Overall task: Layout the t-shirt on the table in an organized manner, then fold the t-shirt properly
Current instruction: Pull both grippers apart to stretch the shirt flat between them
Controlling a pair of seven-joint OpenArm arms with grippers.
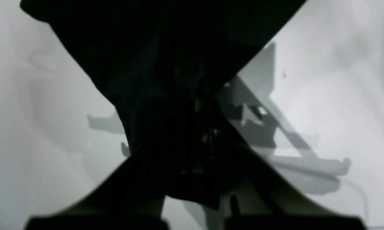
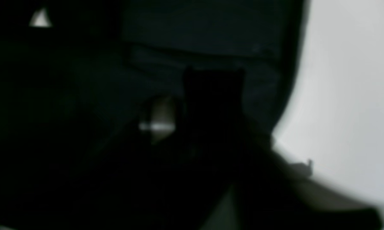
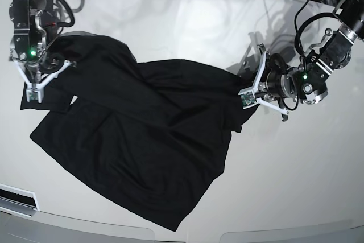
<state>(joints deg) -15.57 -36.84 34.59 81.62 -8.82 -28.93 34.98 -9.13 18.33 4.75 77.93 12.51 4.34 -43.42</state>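
T-shirt lies spread but skewed and rumpled on the table, one edge bunched at its right in the base view. Left gripper has jaws clamped on that bunched edge, cloth taut from it. Right gripper sits at the far corner, jaws closing, probably on cloth; wrist view too dark to confirm. Layout unfinished; no fold made yet.

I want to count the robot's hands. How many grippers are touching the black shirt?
2. The left gripper pinches the t-shirt at its right edge; the right gripper is closing on its far left corner.
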